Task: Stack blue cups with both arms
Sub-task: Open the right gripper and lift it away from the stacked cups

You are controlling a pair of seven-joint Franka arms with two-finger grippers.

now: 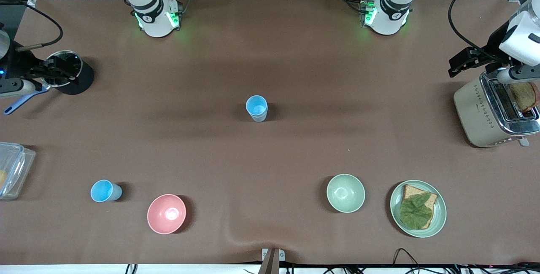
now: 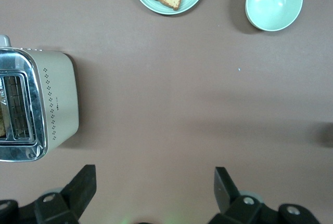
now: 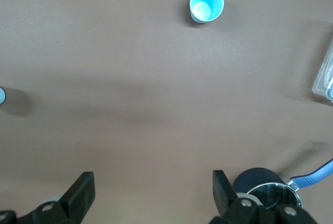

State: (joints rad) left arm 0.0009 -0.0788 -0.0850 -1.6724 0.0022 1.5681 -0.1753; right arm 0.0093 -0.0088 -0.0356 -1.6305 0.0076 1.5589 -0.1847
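One blue cup [image 1: 257,108] stands upright at the middle of the table. A second blue cup [image 1: 105,191] stands upright nearer the front camera, toward the right arm's end, beside the pink bowl [image 1: 166,213]; it also shows in the right wrist view [image 3: 206,4]. My right gripper [image 3: 153,185] is open and empty, high over the table by the black pot [image 1: 67,71]. My left gripper [image 2: 154,182] is open and empty, high over the table beside the toaster [image 1: 495,109]. Both grippers are well apart from the cups.
A pale green bowl [image 1: 345,192] and a green plate [image 1: 438,219] with toast and a leaf sit near the front edge toward the left arm's end. A clear container [image 1: 10,168] lies at the right arm's end.
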